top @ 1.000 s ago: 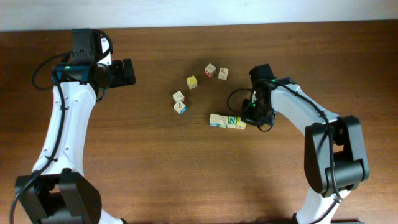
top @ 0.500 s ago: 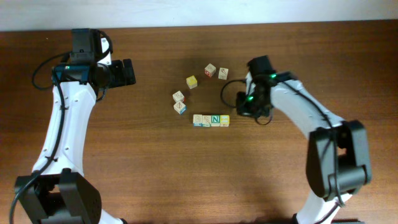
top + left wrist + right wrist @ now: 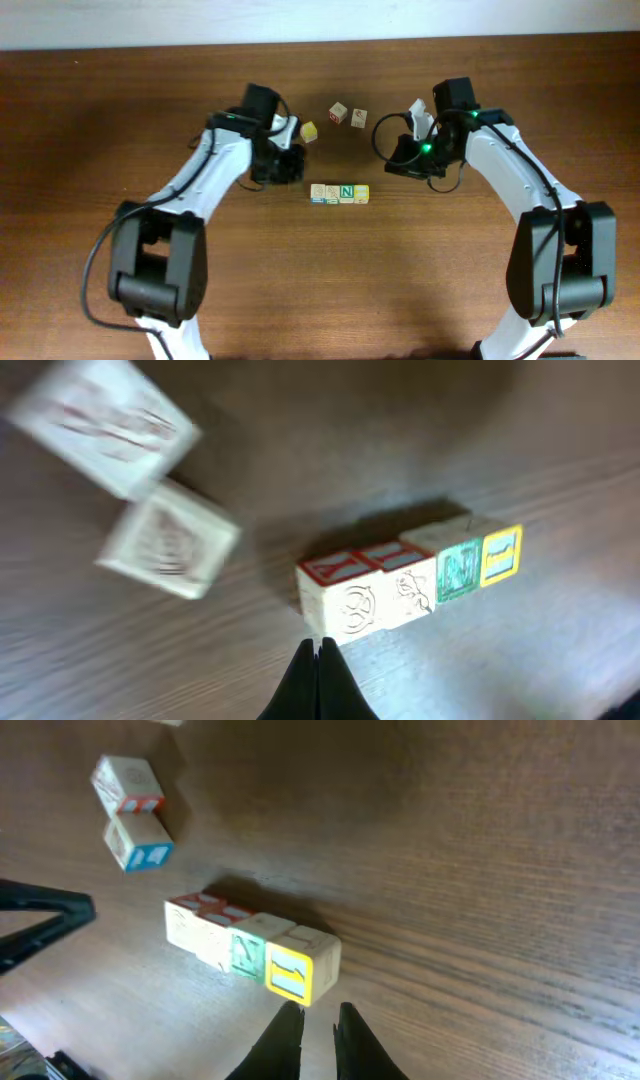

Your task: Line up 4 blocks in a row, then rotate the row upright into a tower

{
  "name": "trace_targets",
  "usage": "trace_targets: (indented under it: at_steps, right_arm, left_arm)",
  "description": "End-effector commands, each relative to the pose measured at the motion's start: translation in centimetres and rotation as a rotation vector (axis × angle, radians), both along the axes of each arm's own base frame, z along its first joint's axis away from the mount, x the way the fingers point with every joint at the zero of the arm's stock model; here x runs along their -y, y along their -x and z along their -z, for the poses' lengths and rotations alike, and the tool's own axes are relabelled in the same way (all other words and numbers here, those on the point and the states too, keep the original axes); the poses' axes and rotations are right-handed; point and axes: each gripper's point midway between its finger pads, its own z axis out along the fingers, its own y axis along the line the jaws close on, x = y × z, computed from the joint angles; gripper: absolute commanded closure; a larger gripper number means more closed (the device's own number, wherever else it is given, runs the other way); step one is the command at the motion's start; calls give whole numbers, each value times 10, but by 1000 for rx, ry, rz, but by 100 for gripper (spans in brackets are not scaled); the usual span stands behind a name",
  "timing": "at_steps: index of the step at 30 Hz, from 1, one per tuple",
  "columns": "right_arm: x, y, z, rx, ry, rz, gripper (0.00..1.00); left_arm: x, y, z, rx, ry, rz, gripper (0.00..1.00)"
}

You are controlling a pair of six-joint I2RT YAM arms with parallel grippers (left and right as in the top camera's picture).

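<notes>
Your blocks [image 3: 340,193] sit as 1 tight row of 4, faces touching, at centre of the overhead frame, long axis running L-R. The next push turns on that axis.

Left claw [image 3: 288,167] is closed w/ nothing in it, just up-left of the row's left end. In the left wrist view it points at that pale end block, close but not touching.

Right claw [image 3: 402,165] is all but closed, w/ a thin gap between the tips and nothing held. It sits up-right of the yellow-faced block [image 3: 300,970], near but apart.

So you've got 1 claw off each end, both on the upper side. Left looks slightly nearer, I'd judge. 2 loose cubes [image 3: 128,782] lie upper left in the right wrist view, apart from the row.
</notes>
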Motion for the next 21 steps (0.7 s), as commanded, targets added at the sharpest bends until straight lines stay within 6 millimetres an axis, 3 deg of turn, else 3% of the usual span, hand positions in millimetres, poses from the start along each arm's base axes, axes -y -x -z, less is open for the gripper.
trace_targets:
  at_steps: [1,9,12,18,21]
  right_arm:
    - [-2,9,6,-21,-3,0,86]
    - [3,17,23,-49,21,24,86]
    - [3,20,27,-59,22,28,87]
    - [3,21,29,-65,23,28,87]
    - [4,23,43,-103,28,28,87]
  left_arm:
    - [16,17,31,-88,4,63,100]
    - [2,10,44,-65,-105,20,100]
    - [20,21,57,-144,-13,39,100]
    - [29,21,53,-142,48,59,100]
    - [35,21,48,-139,98,82,100]
